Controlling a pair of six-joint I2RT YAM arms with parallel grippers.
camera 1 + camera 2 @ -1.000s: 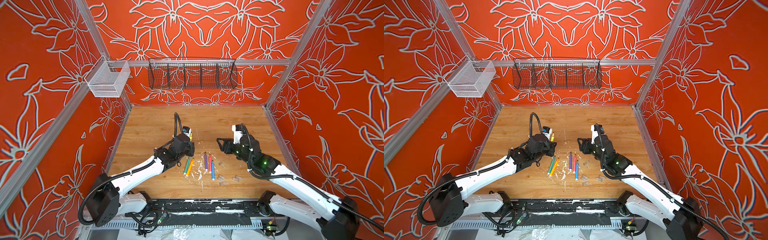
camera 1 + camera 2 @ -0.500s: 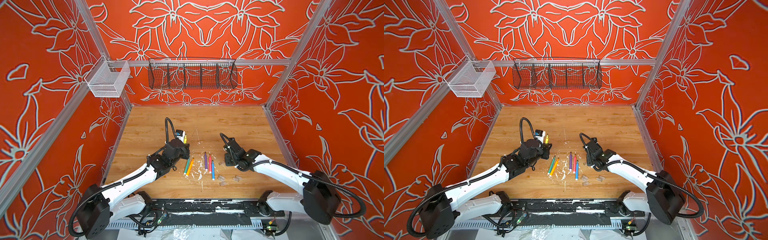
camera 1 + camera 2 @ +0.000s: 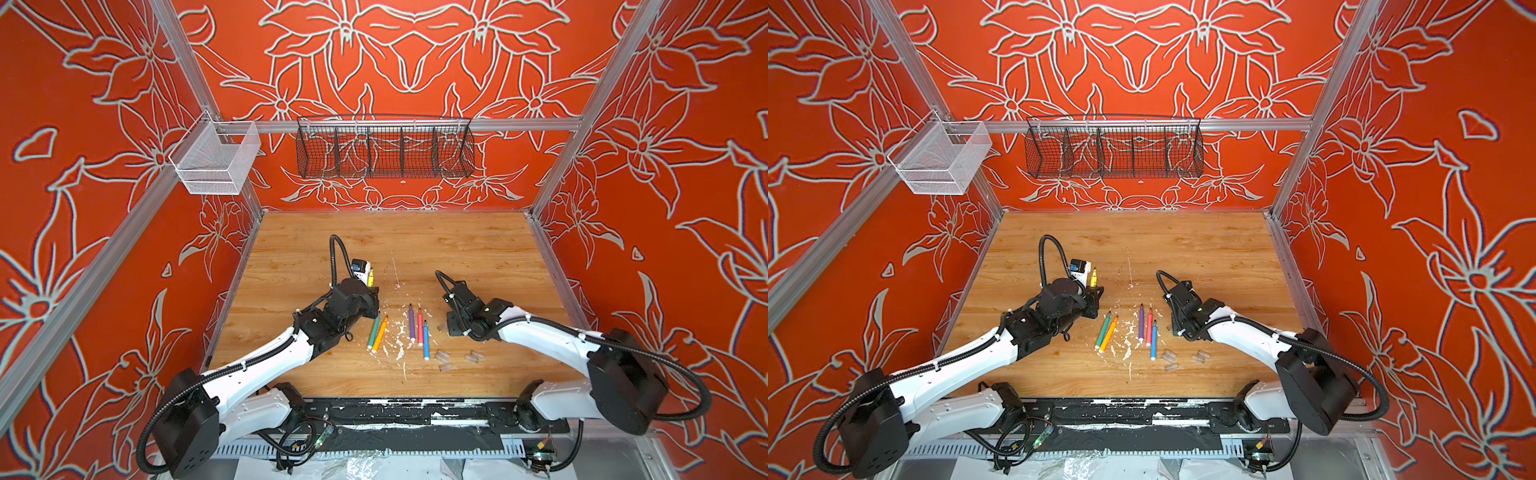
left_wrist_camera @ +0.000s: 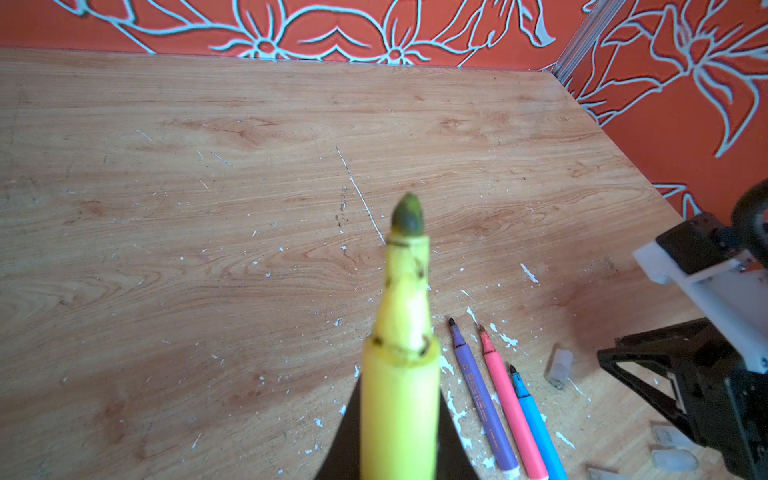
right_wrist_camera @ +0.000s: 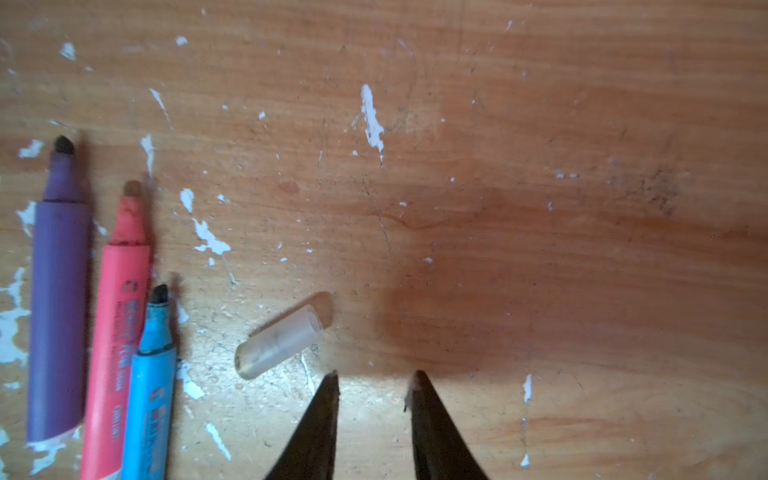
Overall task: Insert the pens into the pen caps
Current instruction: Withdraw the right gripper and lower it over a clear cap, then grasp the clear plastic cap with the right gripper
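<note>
The worktop (image 3: 415,241) lies open toward the back wall. The left gripper (image 3: 373,291) has its jaws closed on the yellow pen (image 4: 399,374). The right gripper (image 5: 374,386) has its jaws a little apart, holding nothing, just beside a clear cap (image 5: 278,345); the blue pen (image 5: 149,374) lies near.
</note>
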